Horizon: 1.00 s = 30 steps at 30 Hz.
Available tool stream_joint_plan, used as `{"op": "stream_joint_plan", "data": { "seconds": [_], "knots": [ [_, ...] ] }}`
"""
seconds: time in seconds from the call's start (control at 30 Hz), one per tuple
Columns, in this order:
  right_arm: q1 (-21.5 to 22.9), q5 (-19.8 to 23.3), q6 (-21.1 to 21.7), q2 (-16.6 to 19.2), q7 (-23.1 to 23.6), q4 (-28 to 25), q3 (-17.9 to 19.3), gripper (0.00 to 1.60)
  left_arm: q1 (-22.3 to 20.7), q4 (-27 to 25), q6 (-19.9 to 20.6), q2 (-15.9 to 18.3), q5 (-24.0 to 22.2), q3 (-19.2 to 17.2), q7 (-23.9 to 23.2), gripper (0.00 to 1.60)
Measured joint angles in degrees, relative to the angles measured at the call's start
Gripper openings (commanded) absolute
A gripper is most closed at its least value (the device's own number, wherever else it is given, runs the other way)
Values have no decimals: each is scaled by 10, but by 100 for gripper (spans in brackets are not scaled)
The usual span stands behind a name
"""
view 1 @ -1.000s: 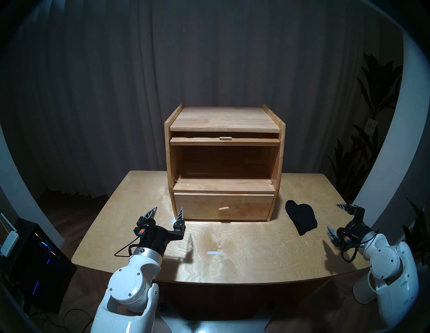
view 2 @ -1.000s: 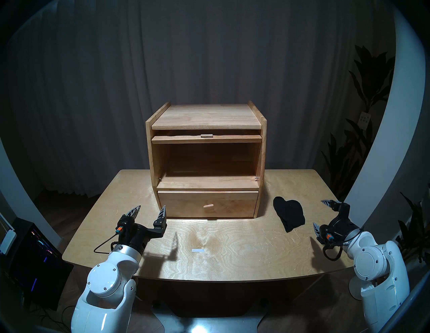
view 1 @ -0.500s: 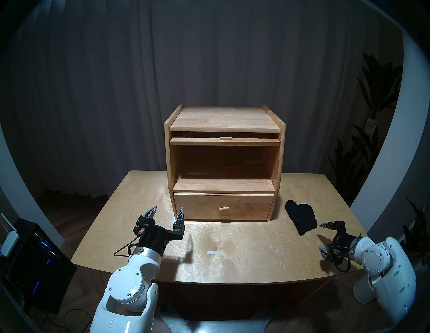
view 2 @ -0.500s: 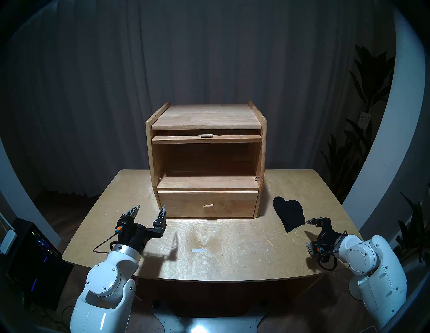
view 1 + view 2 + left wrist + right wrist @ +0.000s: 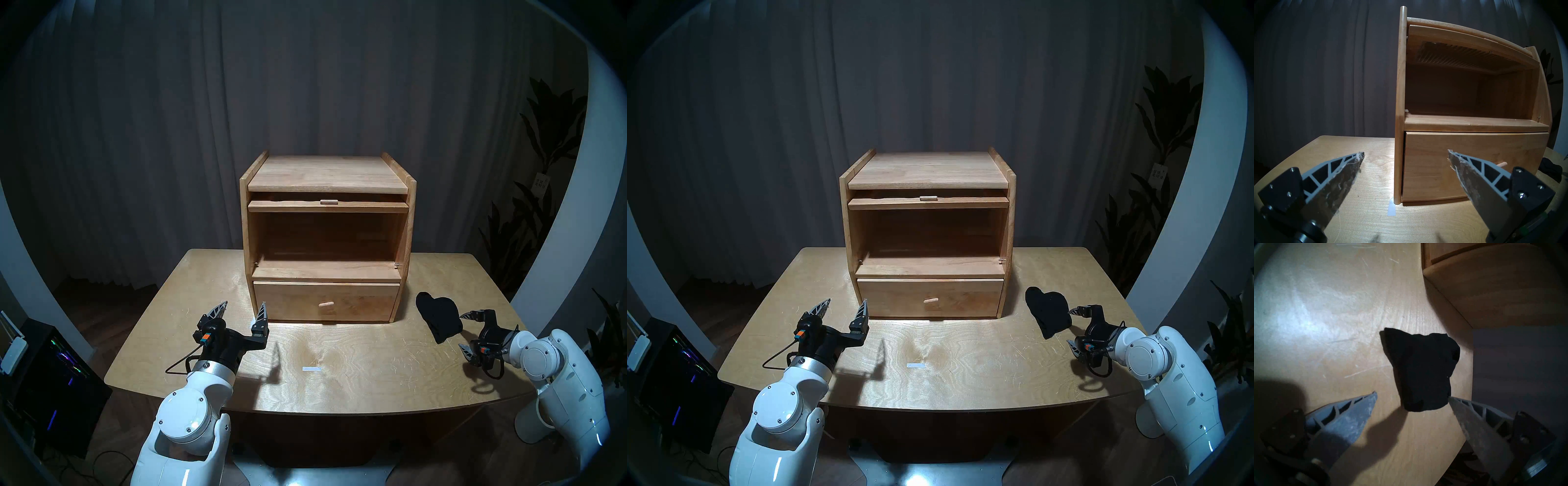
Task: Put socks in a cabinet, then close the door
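The black socks (image 5: 439,317) lie in a soft heap on the wooden table (image 5: 339,380), just to the right of the cabinet (image 5: 327,237). The cabinet's door (image 5: 327,206) is flipped up flat under the top board, so the big upper space is open (the drawer (image 5: 325,300) below it is shut). The right gripper (image 5: 465,332) hangs next to the socks with its two fingers spread wide, and nothing is in it. One fingertip (image 5: 1451,398) is right at the edge of the socks. The left gripper (image 5: 241,307) is also spread wide and holds nothing, near the cabinet's front left corner.
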Motion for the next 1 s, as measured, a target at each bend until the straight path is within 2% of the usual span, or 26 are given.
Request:
{"op": "stream_joint_plan", "data": {
  "seconds": [0.23,0.53,0.57,0.6,0.63,0.83,1.0],
  "knots": [
    [59,-6,2,11,-17,49,-46,160,0,-1,0,0,0,1,4,160],
    [135,-27,5,1,-32,105,-98,160,0,-1,0,1,1,2,7,160],
    [142,-29,5,-1,-32,110,-102,114,0,-1,0,1,1,3,7,160],
    [151,-30,5,-3,-31,117,-108,32,0,-1,0,1,1,3,7,160],
    [158,-31,5,-4,-30,122,-112,0,0,-1,0,1,1,3,8,160],
    [205,-27,-11,-13,-9,173,-139,0,1,-2,0,1,1,4,9,160],
    [220,19,-33,-16,5,197,-128,0,1,-3,-1,2,1,4,10,160]
  ]
}}
